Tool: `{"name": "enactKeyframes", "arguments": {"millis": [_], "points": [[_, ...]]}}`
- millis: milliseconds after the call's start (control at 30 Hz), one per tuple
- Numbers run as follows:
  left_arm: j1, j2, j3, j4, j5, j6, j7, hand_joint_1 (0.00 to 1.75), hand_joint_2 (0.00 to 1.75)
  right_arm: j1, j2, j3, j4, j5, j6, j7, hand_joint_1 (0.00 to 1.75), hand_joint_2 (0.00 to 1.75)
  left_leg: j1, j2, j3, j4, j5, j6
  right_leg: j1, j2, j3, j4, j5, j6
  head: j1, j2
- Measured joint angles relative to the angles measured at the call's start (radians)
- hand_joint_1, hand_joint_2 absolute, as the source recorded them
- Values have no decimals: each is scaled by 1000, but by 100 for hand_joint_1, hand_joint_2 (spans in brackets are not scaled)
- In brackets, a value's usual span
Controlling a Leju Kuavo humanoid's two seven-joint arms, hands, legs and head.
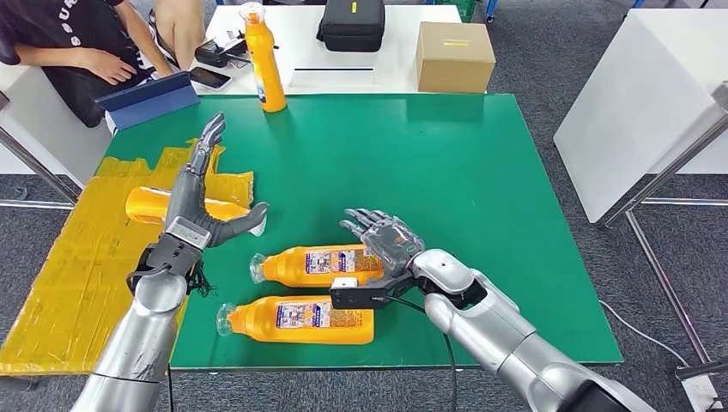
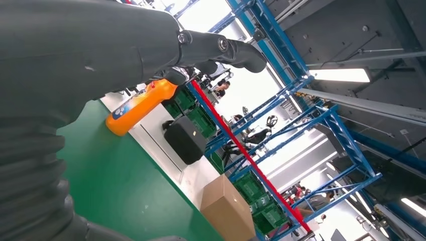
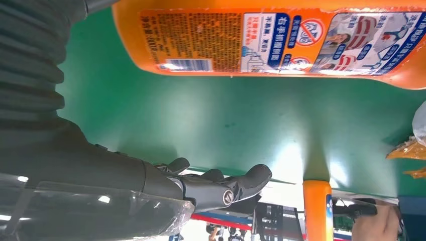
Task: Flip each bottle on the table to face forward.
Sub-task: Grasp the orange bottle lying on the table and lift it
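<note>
We see four orange bottles on the green desk [image 1: 481, 172]. One bottle stands upright [image 1: 266, 60] at the desk's 11 o'clock edge. A second bottle [image 1: 150, 204] lies on the yellow taped sheet [image 1: 77, 257] at 9 o'clock, partly behind the left arm. Two more lie side by side near 6 o'clock, caps pointing to 9 o'clock: the farther bottle [image 1: 313, 266] and the nearer bottle [image 1: 300, 319], both with printed labels up.

Left hand [image 1: 202, 193] hovers over the sheet, fingers straight and spread, thumb out toward 3 o'clock, holding nothing. Right hand [image 1: 386, 240] sits at the base end of the farther lying bottle, fingers apart and slightly curled, gripping nothing; we cannot tell if it touches the bottle.

Beyond the desk: a cardboard box [image 1: 455, 56], a black case [image 1: 352, 24], a seated person [image 1: 77, 43] at 10 o'clock
</note>
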Motion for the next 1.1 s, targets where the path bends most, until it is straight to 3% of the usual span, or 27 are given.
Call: {"name": "enactKeyframes", "arguments": {"millis": [333, 667, 1100], "points": [[0, -2, 8, 0, -1, 0, 0, 0, 175, -11, 24, 7, 51, 0, -14, 2, 0, 175, 0, 0, 0, 0, 0, 0, 0, 0, 0, 0, 0, 0, 0, 0], [0, -3, 9, 0, -6, 0, 3, 0, 175, -41, 61, 6, 166, 13, -74, 57, 0, 175, 0, 0, 0, 0, 0, 0, 0, 0, 0, 0, 0, 0, 0, 0], [2, -11, 9, 0, -7, 0, 3, 0, 175, -48, 87, -6, 299, 11, -73, 76, 0, 175, 0, 0, 0, 0, 0, 0, 0, 0, 0, 0, 0, 0, 0, 0]]}}
